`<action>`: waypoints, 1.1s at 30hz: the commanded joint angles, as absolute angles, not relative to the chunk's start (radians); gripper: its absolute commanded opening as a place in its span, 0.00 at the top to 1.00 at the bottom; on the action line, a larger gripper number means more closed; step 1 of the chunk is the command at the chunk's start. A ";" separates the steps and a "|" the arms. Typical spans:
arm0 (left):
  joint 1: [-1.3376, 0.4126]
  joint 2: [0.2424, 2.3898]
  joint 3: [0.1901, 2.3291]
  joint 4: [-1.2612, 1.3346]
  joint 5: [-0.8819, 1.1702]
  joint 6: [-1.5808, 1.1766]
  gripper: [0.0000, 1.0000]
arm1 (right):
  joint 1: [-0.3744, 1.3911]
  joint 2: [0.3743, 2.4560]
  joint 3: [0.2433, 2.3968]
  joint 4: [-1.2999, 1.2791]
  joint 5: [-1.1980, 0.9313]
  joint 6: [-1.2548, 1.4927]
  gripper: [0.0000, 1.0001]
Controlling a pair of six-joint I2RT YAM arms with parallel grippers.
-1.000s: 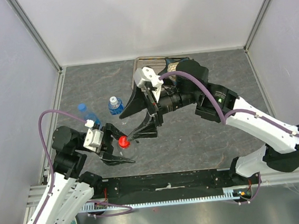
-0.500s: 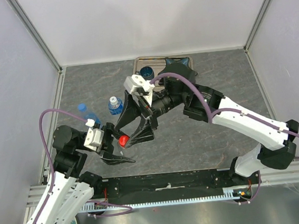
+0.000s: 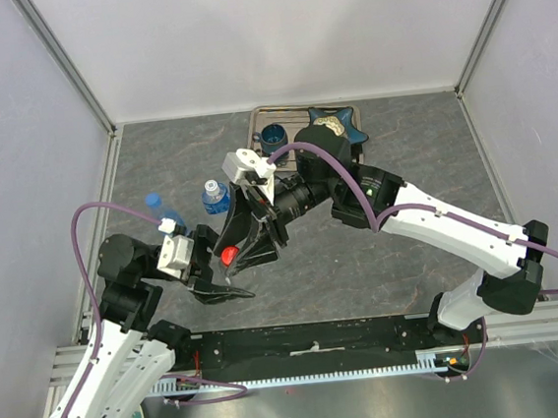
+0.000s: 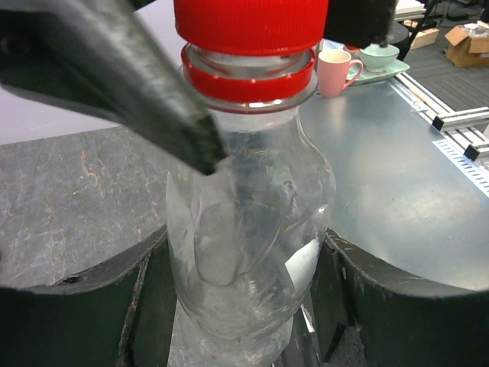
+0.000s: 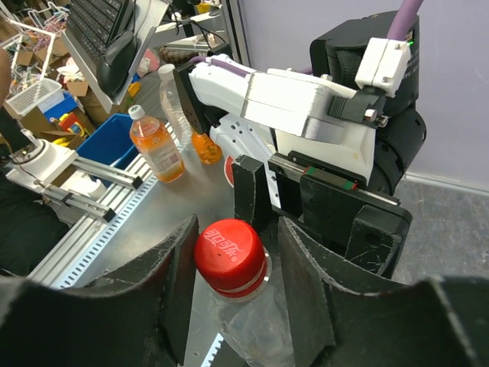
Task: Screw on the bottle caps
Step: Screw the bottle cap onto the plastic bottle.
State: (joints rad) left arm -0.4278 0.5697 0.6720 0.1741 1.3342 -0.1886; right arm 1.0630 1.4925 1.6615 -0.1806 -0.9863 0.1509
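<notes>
I have the left fingers (image 4: 244, 264) clenched on the bottle (image 4: 252, 191), one against each side of its clear body, low down. The bottle stands upright between them. The red cap (image 4: 250, 23) sits on the neck just above the red ring, straight above my left fingers.

On the right wrist camera the right fingers (image 5: 238, 233) straddle that cap, one on each side and very close. I cannot tell whether they are pressing on it or are a sliver apart. In the left wrist view one right finger slants down past the neck to the bottle's shoulder, and the other shows at the cap's far side. I cannot tell whether the bottle's base rests on the counter (image 3: 343, 262).

From above, a blue-label bottle (image 3: 216, 197) stands just beside the right fingers, and a blue-topped bottle (image 3: 155, 203) stands beyond the left fingers. Neither is touched. Farther behind the right fingers a tray (image 3: 253, 124) carries a dark blue cup (image 3: 274, 135).
</notes>
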 commanded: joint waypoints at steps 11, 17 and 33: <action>-0.420 0.546 0.686 0.218 1.252 -0.252 0.98 | 1.066 1.444 1.586 -0.084 -0.979 0.183 0.81; -0.413 0.532 0.693 0.167 1.125 -0.184 0.98 | 1.062 1.434 1.566 -0.201 -0.690 0.164 0.96; -0.384 0.503 0.684 0.077 0.618 -0.090 0.98 | 1.382 1.552 1.600 -0.376 0.628 0.204 1.00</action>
State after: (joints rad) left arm -0.4057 0.5159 0.6533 -0.0357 0.8211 -0.1246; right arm 1.2968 1.4906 1.6199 -0.1955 0.2481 0.1600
